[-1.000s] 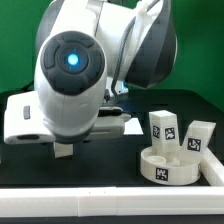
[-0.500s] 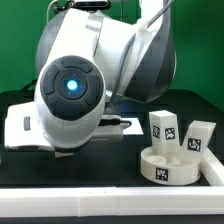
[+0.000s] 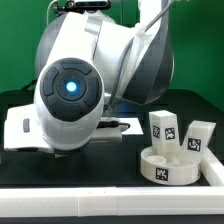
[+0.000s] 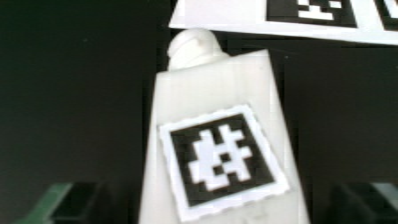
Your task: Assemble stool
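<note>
- The arm (image 3: 75,85) fills most of the exterior view, its round joint cap with a blue light facing the camera, and its bulk hides the gripper there.
- In the wrist view the two dark fingers (image 4: 63,200) show at the lower corners, wide apart, one on each side of a leg (image 4: 214,140); the pincer stands apart and neither finger touches the part.
- That leg is a long white block lying on the black table (image 4: 71,80), with a knob at its far end and a black-and-white tag on its upper face.
- Beyond the knob end lies the marker board (image 4: 285,22), a flat white sheet with a printed tag, close to the leg but not touching it.
- In the exterior view the seat (image 3: 172,165) sits at about 4 o'clock from the arm, a low white ring with a tag on its front wall.
- Two more legs stand just behind the seat: one (image 3: 165,128) upright at its 12 o'clock, the other (image 3: 200,136) leaning to the right at its 1 o'clock, each showing a tag.
- A white rail (image 3: 110,207) runs along the near table edge, at 6 o'clock from the seat.
- A strip of the marker board (image 3: 122,127) shows at the 3 o'clock side of the arm's lower body.
</note>
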You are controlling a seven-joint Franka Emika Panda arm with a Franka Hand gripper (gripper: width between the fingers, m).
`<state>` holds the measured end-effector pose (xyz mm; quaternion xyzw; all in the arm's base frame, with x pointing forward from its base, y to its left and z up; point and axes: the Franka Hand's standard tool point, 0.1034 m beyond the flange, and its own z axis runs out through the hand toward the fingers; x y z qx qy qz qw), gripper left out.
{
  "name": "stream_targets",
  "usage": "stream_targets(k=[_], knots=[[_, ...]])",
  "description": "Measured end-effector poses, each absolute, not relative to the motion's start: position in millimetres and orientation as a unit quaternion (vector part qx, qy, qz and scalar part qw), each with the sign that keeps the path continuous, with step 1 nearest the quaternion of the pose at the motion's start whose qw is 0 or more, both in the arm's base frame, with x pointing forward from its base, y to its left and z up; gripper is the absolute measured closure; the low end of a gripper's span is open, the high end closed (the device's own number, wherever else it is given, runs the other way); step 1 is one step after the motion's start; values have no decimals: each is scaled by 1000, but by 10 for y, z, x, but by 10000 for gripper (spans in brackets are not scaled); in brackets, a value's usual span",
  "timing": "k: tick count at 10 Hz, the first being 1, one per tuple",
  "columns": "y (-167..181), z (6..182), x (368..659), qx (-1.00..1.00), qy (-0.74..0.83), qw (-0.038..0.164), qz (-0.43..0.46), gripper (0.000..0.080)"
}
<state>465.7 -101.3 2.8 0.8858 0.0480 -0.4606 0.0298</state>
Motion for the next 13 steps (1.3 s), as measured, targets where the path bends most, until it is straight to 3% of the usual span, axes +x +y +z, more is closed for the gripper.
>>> stream_targets(k=[1,3,6,9,11,13], knots=[[-1018,28,4657,886,48,30,-461,434],[-1023,28,4656,886,47,29,-461,476],[-1020,64,4699,887,46,29,-459,476],[-892,459,4998,885,47,26,-462,476],[-653,667,5207,890,16,50,-453,476],[-574,690,5267,896,14,56,-440,476]])
